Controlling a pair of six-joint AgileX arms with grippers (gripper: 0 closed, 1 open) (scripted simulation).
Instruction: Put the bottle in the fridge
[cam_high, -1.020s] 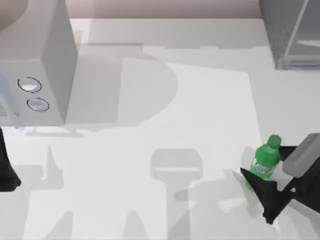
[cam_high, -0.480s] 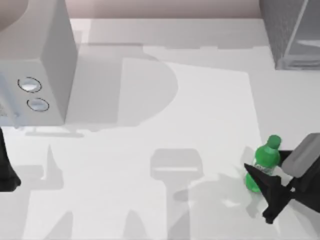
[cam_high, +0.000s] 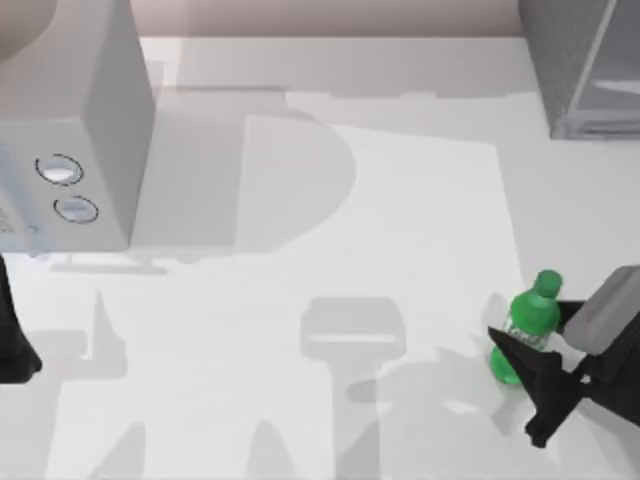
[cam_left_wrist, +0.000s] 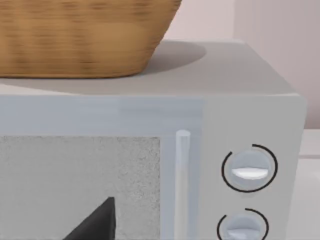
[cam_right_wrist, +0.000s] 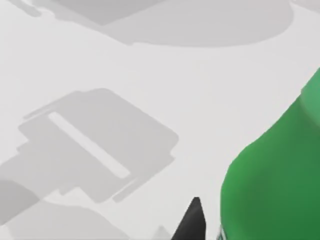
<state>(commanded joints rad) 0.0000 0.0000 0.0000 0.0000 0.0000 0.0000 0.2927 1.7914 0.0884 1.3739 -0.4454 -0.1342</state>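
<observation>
Now right hand (cam_high: 535, 345) at lower right of top view, fingers straddling small green translucent plastic bottle (cam_high: 527, 325) upright on white tabletop (cam_high: 400, 250); whether squeezing, cannot tell. Advice: grip mid-body firmly, lift straight, then carry toward dark grey speckled fridge (cam_high: 580, 65), upper right. Left hand parked lower left.

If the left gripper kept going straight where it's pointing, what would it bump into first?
Probably the front of the light grey box with two knobs. The left wrist view faces its pale speckled door panel head-on, with the left gripper's dark fingertip low in front. How far off it is, I can't tell.
</observation>
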